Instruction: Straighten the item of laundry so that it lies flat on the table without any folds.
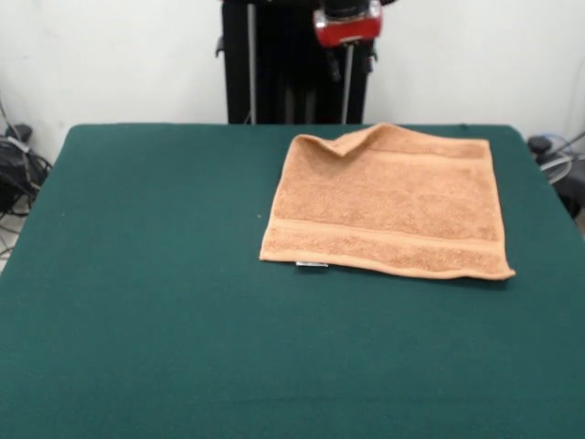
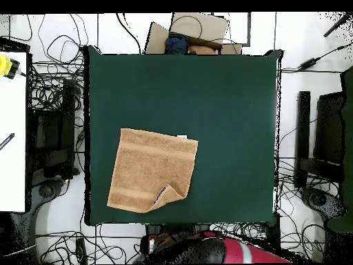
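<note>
The tan-orange towel [image 1: 388, 206] lies on the right half of the dark green table [image 1: 137, 274], mostly spread out. Its far left corner [image 1: 345, 142] is folded over onto the towel and forms a raised crease. A small white tag [image 1: 312, 264] sticks out at the near edge. In the overhead view the towel [image 2: 148, 165] lies at the table's [image 2: 234, 103] lower left, with the folded corner [image 2: 172, 194] near the bottom edge. The arm is drawn back: only its red end [image 1: 347, 23] shows above the table's far edge, well apart from the towel, and it also shows in the overhead view [image 2: 207, 250].
The black pedestal [image 1: 292, 64] stands behind the table's far edge. A cardboard box with items [image 2: 193, 36] sits beyond the table's top edge in the overhead view. Cables cover the floor around it [image 2: 55, 83]. A white surface [image 2: 12, 131] stands at the left.
</note>
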`<state>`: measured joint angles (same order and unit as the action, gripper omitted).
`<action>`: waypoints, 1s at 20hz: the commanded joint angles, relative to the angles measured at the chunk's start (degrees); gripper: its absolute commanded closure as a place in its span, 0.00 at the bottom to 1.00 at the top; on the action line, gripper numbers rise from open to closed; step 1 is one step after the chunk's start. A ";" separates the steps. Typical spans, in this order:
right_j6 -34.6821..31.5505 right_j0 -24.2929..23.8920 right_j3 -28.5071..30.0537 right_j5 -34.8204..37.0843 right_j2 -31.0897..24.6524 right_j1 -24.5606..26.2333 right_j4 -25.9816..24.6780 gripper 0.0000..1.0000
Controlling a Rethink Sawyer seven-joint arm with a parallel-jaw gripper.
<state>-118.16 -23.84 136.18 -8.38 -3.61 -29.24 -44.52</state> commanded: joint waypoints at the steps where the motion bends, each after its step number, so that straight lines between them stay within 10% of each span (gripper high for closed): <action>1: -10.01 10.09 -10.40 -13.04 2.56 9.55 7.04 0.00; 11: -7.81 11.28 -12.65 -7.81 -2.81 8.23 13.98 0.00; 20: -5.70 11.00 -20.15 -13.05 -1.57 16.83 11.52 0.00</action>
<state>-118.17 -12.21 128.47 -19.57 -2.59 -19.47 -34.36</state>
